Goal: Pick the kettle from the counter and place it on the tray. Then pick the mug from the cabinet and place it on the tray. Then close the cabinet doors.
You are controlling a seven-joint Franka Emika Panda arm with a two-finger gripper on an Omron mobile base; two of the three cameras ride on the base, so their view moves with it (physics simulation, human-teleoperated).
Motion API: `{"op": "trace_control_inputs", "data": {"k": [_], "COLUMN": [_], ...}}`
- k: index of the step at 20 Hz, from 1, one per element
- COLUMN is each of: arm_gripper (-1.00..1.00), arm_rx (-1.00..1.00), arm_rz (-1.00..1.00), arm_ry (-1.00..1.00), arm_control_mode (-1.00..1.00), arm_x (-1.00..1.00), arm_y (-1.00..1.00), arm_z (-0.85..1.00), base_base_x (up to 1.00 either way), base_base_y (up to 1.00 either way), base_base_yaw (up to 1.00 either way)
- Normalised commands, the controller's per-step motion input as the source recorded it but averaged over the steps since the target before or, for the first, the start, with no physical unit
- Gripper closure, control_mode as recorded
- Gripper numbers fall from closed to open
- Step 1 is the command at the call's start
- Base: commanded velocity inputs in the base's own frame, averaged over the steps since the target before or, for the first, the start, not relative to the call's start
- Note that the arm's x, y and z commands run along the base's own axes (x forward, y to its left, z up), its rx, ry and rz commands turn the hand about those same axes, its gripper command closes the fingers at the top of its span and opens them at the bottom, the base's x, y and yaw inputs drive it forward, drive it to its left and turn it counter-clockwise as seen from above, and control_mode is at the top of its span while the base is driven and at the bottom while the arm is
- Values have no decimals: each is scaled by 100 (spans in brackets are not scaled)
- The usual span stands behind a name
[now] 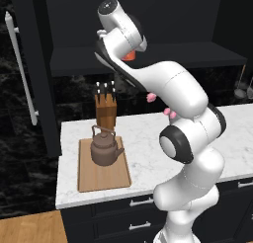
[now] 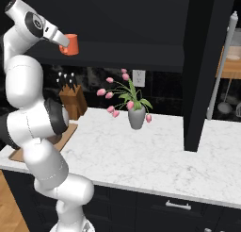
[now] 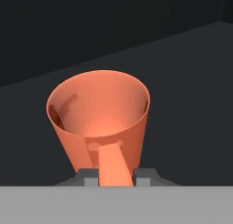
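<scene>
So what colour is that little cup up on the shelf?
Orange; the mug shows best in the hand view.

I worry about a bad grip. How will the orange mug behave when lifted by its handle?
The mug looks stiff and small, probably light. Held only at the handle, it may swing or tilt. Its smooth surface could slip between the hand's fingers.

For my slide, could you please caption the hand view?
Gripper fingertips on either side of the orange mug's handle on the dark cabinet shelf.

The kettle sits on the tray at lower left of the tabletop; knife block behind it; mug in the cabinet, upper left.
</scene>
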Motion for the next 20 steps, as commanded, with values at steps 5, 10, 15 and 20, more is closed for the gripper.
{"op": "trace_control_inputs", "data": {"k": [5, 10, 15, 20], "arm_gripper": [100, 100, 100, 100], "arm_rx": [-3, -3, -1, 5], "arm_rz": [0, 0, 0, 10], "arm_ry": [-4, -11, -9, -10], "arm_control_mode": [-100, -100, -100, -100], "arm_x": [-1, -33, -71, -100], "arm_y": [0, 0, -2, -11], "arm_z": [-16, -26, -12, 2], "base_base_x": [0, 0, 0, 0], "base_base_y": [0, 0, 0, 0], "base_base_yaw": [0, 0, 0, 0]}}
